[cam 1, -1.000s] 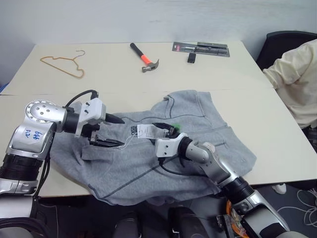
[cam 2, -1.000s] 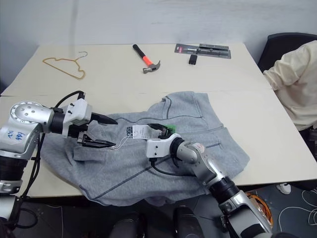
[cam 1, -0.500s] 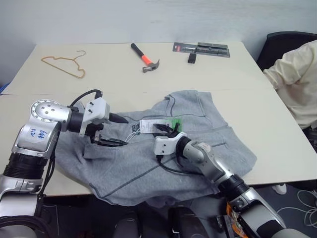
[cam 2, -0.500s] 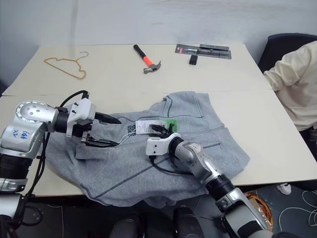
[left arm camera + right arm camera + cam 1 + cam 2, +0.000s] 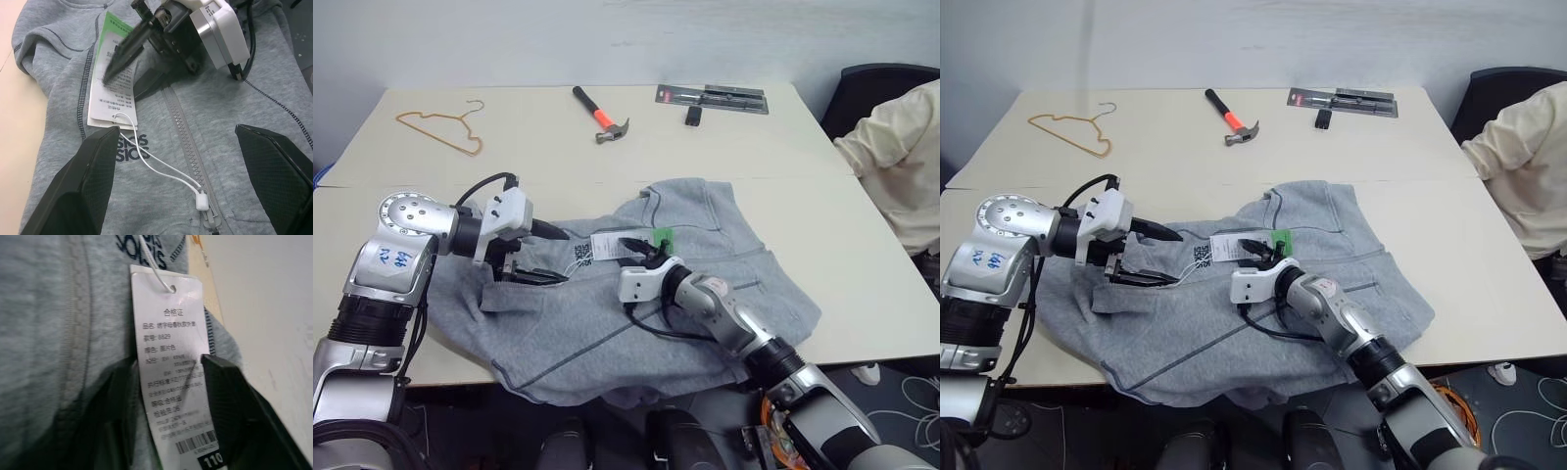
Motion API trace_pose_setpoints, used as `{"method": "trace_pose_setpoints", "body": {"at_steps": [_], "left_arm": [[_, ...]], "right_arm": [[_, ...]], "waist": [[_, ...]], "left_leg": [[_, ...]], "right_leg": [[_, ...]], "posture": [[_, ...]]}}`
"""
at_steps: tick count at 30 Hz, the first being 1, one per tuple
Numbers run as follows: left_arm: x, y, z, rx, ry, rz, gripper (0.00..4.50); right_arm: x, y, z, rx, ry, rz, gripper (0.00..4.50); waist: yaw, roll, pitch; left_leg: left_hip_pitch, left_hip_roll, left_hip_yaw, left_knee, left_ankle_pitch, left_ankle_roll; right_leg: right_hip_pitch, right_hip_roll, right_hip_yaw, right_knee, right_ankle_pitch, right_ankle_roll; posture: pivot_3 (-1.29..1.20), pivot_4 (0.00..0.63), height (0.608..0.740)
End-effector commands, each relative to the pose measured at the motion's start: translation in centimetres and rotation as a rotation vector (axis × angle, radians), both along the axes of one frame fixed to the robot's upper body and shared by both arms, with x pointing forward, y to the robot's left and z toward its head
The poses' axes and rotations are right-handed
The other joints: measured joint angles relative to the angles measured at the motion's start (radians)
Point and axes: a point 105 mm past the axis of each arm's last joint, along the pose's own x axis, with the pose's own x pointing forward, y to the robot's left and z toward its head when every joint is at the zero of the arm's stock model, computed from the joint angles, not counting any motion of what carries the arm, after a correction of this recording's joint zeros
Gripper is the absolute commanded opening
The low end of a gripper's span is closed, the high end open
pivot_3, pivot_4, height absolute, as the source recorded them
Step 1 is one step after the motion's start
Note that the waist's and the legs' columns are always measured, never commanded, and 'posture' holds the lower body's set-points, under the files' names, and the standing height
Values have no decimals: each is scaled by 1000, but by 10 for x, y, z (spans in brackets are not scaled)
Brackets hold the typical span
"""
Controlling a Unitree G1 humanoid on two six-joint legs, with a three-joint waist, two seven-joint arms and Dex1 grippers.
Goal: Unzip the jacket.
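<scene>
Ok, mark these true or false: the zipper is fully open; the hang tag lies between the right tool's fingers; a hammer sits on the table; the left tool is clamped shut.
1. The jacket's zipper is fully open: false, its teeth are closed.
2. The hang tag lies between the right tool's fingers: true.
3. A hammer sits on the table: true.
4. The left tool is clamped shut: false, its fingers stand wide apart over the zipper.
</scene>
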Motion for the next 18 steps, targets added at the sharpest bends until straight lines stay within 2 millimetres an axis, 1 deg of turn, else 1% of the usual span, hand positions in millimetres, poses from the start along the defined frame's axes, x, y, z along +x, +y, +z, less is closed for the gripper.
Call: {"method": "trace_pose_setpoints", "body": {"at_steps": [1, 4, 5, 7, 9, 11, 13, 16, 18], "left_arm": [[0, -2, 10, 4, -38, -15, 3969], [1, -3, 11, 1, -37, -17, 3969], [1, -4, 11, -2, -37, -18, 3969], [2, -5, 12, -3, -38, -19, 3969], [3, -5, 12, -3, -38, -20, 3969], [3, -6, 12, -4, -38, -23, 3969], [4, -7, 11, -4, -38, -26, 3969], [4, -8, 5, 9, -39, -32, 3969], [5, -4, -10, 73, -60, -34, 3969]], "right_arm": [[7, -15, -22, -75, 36, -73, 2845], [6, -14, -25, -89, 62, -66, 2845], [6, -14, -26, -96, 63, -63, 2646], [14, -16, -27, -95, 71, -89, 2215], [20, -16, -26, -81, 83, -111, 1539], [23, -16, -27, -61, 107, -119, 712], [23, -16, -27, -47, 127, -118, 104], [20, -19, -27, -40, 134, -111, 42], [14, -25, -19, -1, 138, -114, 42]], "waist": [[-1, 0, 0], [-1, 0, 0], [-1, 0, 0], [0, 0, 0], [-1, 0, 0], [-4, -1, -1], [-5, -3, -2], [-5, -4, -2], [0, -4, -2]], "left_leg": [[0, 0, 0, 0, 0, 0], [0, 0, 0, 0, 0, 0], [0, 0, 0, 0, 0, 0], [0, 0, 0, 0, 0, 0], [0, 0, 0, 0, 0, 0], [0, 0, 0, 0, 0, 0], [1, 0, 0, 0, 0, 0], [2, 0, 0, 0, 1, 0], [2, 0, 0, 0, 1, 0]], "right_leg": [[0, 0, 0, 0, 0, 0], [0, 0, 0, 0, 0, 0], [0, 0, 0, 0, 0, 0], [0, 0, 0, 0, 0, 0], [0, 0, 0, 0, 0, 0], [0, 0, 0, 0, 0, 0], [1, 0, 0, 0, 0, 0], [2, 0, 0, 0, 0, 0], [2, 0, 0, 0, 0, 0]], "posture": [[0, 150, 740], [0, 150, 740], [0, 150, 740], [0, 150, 740], [0, 150, 740], [0, 150, 740], [0, 150, 740], [0, 150, 740], [0, 150, 740]]}}
